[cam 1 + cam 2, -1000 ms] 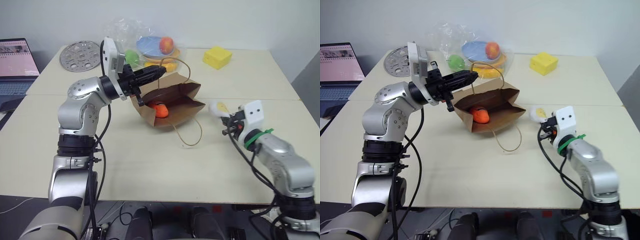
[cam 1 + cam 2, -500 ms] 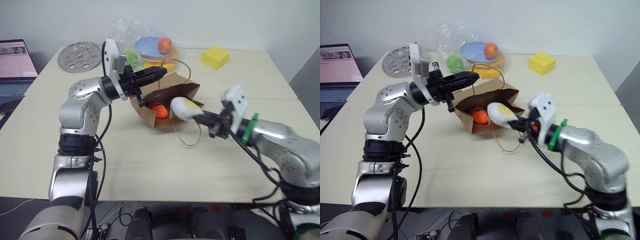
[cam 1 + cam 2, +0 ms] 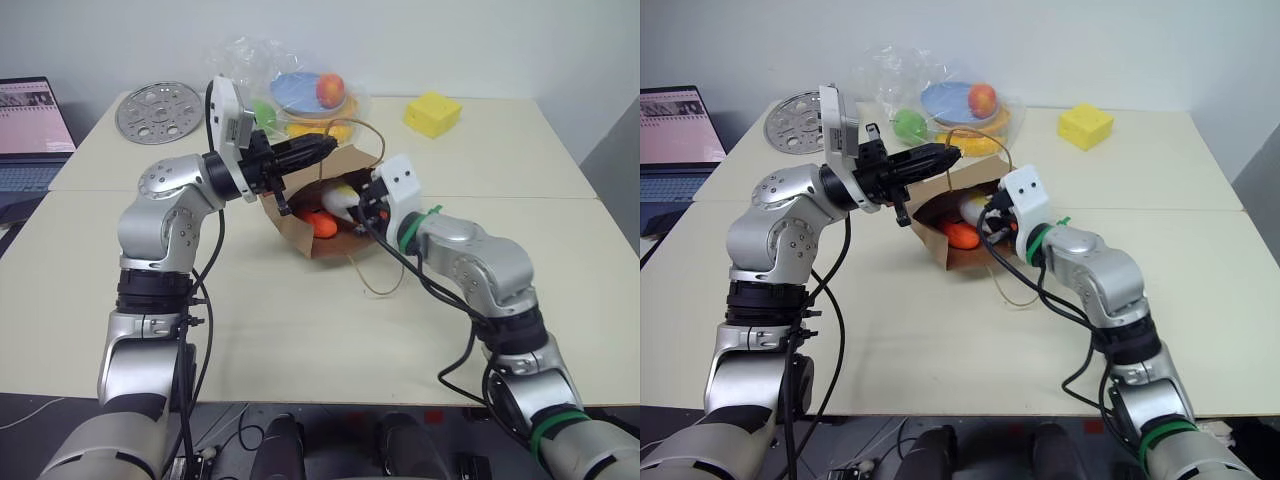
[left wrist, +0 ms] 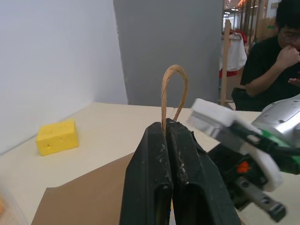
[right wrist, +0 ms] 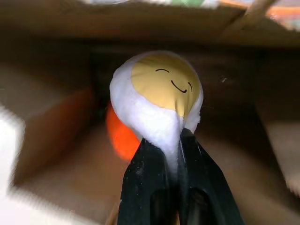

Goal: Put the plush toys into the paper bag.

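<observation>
Pinching the egg plush (image 5: pixel 157 96), right gripper (image 5: pixel 172 154) reaches inside paper bag (image 3: pixel 300 232).

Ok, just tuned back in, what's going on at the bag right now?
The left gripper is shut on the cord handle of the paper bag, holding its mouth open on the table. The right gripper is pinching the egg plush toy and has it at the bag's mouth. The orange carrot plush toy already lies inside. The egg is not released yet.
</observation>
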